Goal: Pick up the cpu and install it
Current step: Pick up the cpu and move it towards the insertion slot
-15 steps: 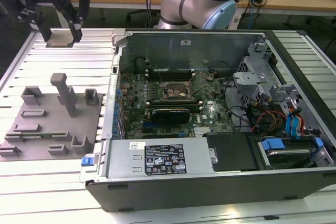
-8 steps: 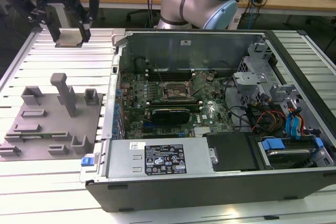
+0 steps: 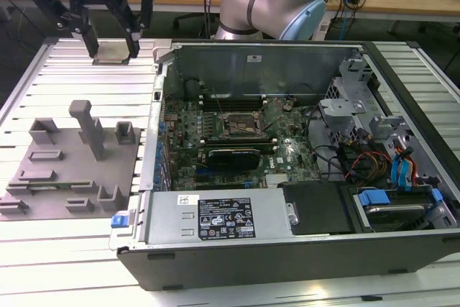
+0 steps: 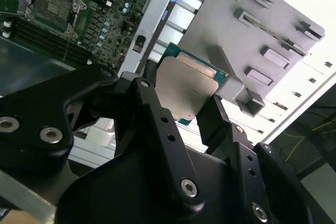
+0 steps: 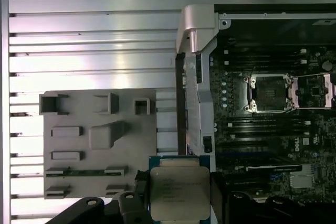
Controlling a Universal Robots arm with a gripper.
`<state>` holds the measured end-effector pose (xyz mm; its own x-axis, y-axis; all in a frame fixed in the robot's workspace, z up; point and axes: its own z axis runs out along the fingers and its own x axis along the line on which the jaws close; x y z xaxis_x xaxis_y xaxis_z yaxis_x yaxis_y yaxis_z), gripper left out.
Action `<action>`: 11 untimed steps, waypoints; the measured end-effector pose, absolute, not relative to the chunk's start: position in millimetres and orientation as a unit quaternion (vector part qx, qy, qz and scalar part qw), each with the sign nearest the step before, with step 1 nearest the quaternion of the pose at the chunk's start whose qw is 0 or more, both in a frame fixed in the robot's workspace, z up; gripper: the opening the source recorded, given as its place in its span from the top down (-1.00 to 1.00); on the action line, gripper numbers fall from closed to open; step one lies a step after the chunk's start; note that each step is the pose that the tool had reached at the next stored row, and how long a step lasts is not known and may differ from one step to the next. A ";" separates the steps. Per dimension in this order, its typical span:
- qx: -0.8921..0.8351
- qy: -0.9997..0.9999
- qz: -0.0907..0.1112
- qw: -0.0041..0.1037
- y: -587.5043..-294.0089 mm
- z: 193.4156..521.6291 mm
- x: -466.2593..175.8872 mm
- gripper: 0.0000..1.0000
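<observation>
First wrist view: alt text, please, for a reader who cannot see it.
The black gripper grips the small square silver-topped cpu above a ribbed silver table. Nearby lie a grey moulded tray and an open computer case with its dark square metal-framed socket.

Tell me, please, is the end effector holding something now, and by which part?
Yes. The end effector holds the cpu by two opposite side edges, one finger on each. The silver top of the cpu is uncovered.
</observation>
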<state>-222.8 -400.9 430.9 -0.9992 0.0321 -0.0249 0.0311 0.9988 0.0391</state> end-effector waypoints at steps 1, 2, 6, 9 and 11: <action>0.016 1.000 0.019 0.013 -400.9 430.9 -220.4 -0.09; 0.016 1.000 0.019 0.013 -400.9 430.9 -218.7 -0.09; 0.016 1.000 0.019 0.013 -400.9 430.9 -208.7 -0.09; 0.016 1.000 0.019 0.013 -401.0 430.9 -201.7 -0.09; 0.016 1.000 0.019 0.013 -400.9 430.9 -195.1 -0.09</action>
